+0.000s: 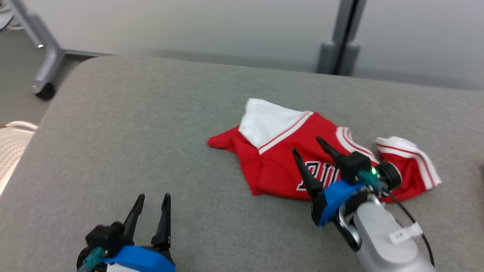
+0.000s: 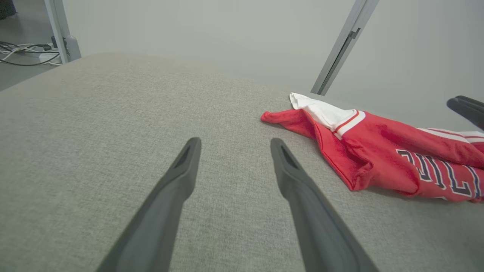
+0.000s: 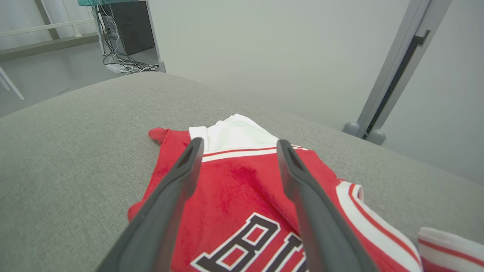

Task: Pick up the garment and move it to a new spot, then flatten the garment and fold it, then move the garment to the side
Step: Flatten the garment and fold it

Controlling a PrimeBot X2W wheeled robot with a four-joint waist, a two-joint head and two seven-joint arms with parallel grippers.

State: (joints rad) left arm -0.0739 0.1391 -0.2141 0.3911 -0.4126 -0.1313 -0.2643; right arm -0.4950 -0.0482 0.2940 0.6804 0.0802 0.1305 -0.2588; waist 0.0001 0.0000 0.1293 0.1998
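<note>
grey table (image 1: 113,132): left gripper (image 1: 154,196) apart, right gripper (image 1: 306,144) apart, partly hiding garment (image 1: 276,162) lettering (image 3: 242,245).

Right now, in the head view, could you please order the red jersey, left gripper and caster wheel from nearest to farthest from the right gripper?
1. The red jersey, beneath the right gripper.
2. The left gripper, lower left.
3. The caster wheel, upper left, off the table.

Tally: one garment (image 1: 276,166), one worktop (image 1: 132,132), two tools.
The left tool (image 1: 153,196) and right tool (image 1: 306,144) carry two dark fingers each; garment is a single red-and-white piece.
</note>
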